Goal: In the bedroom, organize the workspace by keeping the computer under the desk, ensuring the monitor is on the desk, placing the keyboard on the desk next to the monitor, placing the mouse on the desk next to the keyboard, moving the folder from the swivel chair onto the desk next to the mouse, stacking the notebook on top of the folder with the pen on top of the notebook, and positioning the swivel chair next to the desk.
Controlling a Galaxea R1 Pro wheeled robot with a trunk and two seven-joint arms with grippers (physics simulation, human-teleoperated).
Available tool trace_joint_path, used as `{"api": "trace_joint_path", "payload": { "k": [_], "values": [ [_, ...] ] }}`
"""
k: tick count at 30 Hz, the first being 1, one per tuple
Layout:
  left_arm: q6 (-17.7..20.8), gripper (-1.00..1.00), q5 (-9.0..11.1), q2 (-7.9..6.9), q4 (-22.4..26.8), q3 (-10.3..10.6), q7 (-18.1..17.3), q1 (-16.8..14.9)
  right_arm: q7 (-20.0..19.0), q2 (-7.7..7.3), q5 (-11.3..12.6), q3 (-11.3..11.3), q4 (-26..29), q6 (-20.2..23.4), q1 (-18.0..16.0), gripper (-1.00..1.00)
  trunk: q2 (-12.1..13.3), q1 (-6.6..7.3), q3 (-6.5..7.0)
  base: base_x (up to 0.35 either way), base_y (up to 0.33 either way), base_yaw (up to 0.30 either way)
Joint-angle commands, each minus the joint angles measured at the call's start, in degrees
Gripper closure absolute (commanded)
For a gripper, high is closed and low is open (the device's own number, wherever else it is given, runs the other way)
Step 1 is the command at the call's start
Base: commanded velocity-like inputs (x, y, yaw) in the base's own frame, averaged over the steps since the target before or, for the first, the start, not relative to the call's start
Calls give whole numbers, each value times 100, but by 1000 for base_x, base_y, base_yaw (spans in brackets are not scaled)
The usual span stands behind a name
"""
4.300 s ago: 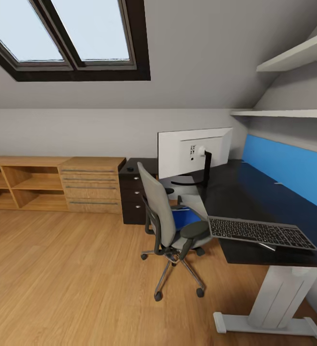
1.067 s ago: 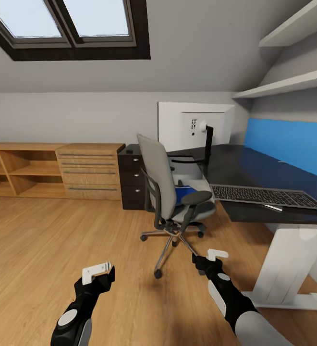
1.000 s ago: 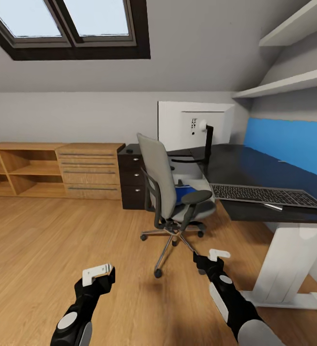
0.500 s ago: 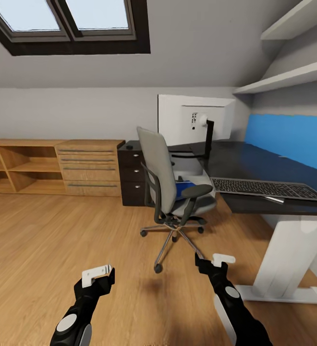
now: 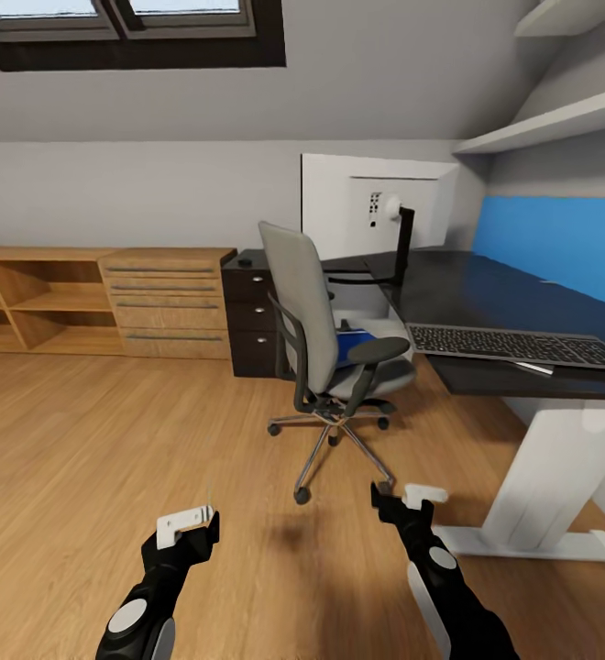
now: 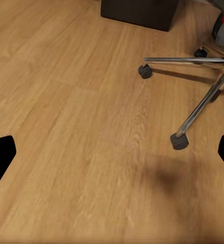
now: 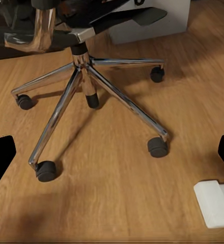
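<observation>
The grey swivel chair (image 5: 313,312) stands on the wood floor before the black desk (image 5: 486,298), with the blue folder (image 5: 350,346) on its seat. The monitor (image 5: 376,206) shows its white back at the desk's far end. The keyboard (image 5: 518,346) lies near the front edge, a thin pale pen (image 5: 533,368) beside it. The light grey computer (image 5: 368,321) stands beyond the chair. A small dark lump, perhaps the mouse (image 5: 245,261), sits on the drawer unit. The notebook is hidden. My left gripper (image 5: 188,527) and right gripper (image 5: 403,500) hover open over the floor, short of the chair's chrome base (image 7: 84,76).
A black drawer unit (image 5: 252,316) and low light-wood cabinets (image 5: 101,302) line the back wall. The desk's white leg and foot (image 5: 532,541) stand right of my right arm. Wall shelves (image 5: 550,119) hang over the desk. Open plank floor spreads to the left.
The head view has drawn closer and tipped down, so the skylights slid upward. Both arms, absent 4.3 s ago, hold almost steady low in view. Chair and desk items stayed put.
</observation>
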State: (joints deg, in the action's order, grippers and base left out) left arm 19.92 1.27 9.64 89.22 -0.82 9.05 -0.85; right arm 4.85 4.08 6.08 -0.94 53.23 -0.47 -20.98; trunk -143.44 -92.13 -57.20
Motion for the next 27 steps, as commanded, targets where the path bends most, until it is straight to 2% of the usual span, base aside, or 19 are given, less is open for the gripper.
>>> {"api": "trace_joint_path", "payload": {
  "k": [1, 3, 19, 27],
  "values": [
    [30, -100, 14, 3, 8, -3, 16, -3, 22, -1, 59, -11, 3, -5, -2, -100, -4, -1, -28, 0, 0, 0],
    [30, -100, 14, 3, 8, 1, 17, -3, 18, -2, 60, -11, 3, -5, -2, -100, -7, -6, -73, 0, 0, 0],
    [30, -100, 5, 3, -6, 0, 13, -3, 18, -4, 57, -13, 3, -6, -2, -100, -7, -6, -73, 0, 0, 0],
    [30, -100, 5, 3, -9, -3, 14, -3, 0, -10, 53, -115, 1, -18, -2, -100, -7, -6, -73, 0, 0, 0]
  ]
}}
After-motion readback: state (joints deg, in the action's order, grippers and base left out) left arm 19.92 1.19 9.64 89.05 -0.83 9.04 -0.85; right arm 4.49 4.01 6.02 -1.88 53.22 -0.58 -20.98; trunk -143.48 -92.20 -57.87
